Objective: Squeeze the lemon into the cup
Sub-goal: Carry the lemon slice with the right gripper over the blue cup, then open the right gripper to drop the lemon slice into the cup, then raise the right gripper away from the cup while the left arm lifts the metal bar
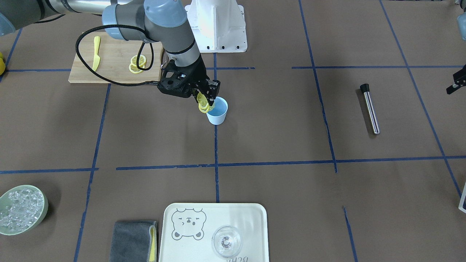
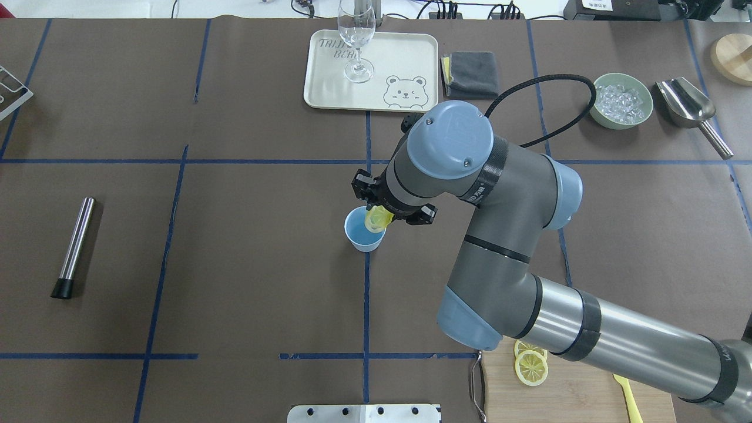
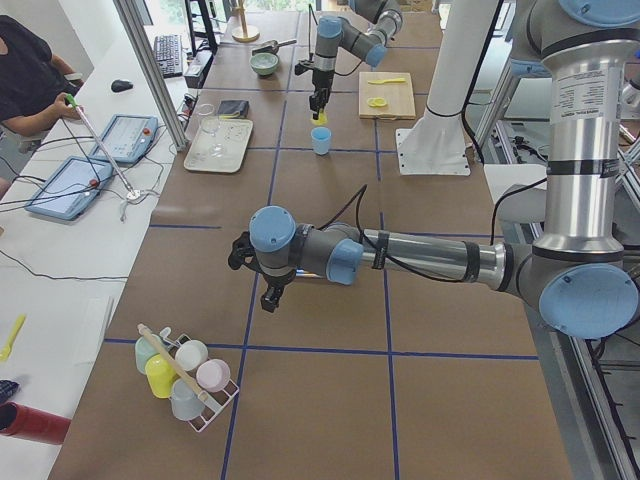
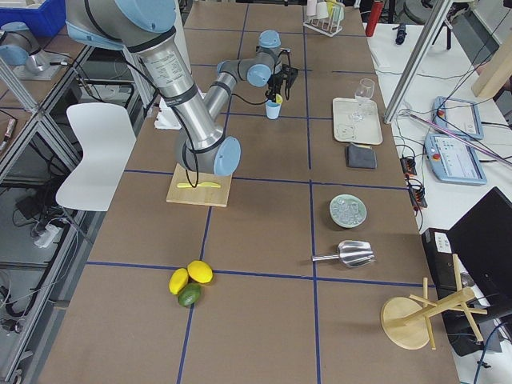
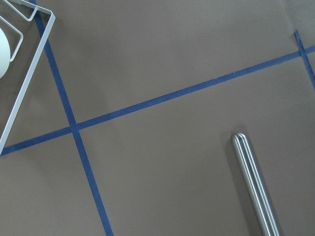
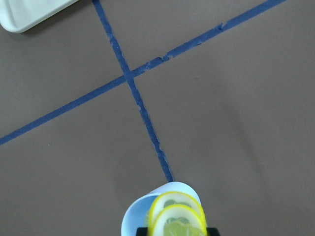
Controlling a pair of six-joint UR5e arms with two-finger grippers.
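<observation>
My right gripper (image 1: 204, 99) is shut on the lemon slices (image 1: 202, 104), which overlap and are held over the near rim of the light-blue cup (image 1: 217, 112). In the overhead view the lemon (image 2: 378, 220) hangs over the cup's (image 2: 359, 233) right rim. In the right wrist view the overlapping lemon (image 6: 177, 207) slices cover part of the cup's (image 6: 132, 217) mouth. My left gripper (image 3: 268, 292) hovers over bare table far from the cup; it is open.
A wooden cutting board (image 1: 113, 74) holds more lemon slices (image 1: 137, 64) and a yellow knife (image 1: 96, 53). A steel muddler (image 1: 370, 109), a tray (image 1: 255, 225) with a clear glass (image 1: 226, 241), a bowl of ice (image 1: 22, 209) and a grey cloth (image 1: 133, 240) stand around.
</observation>
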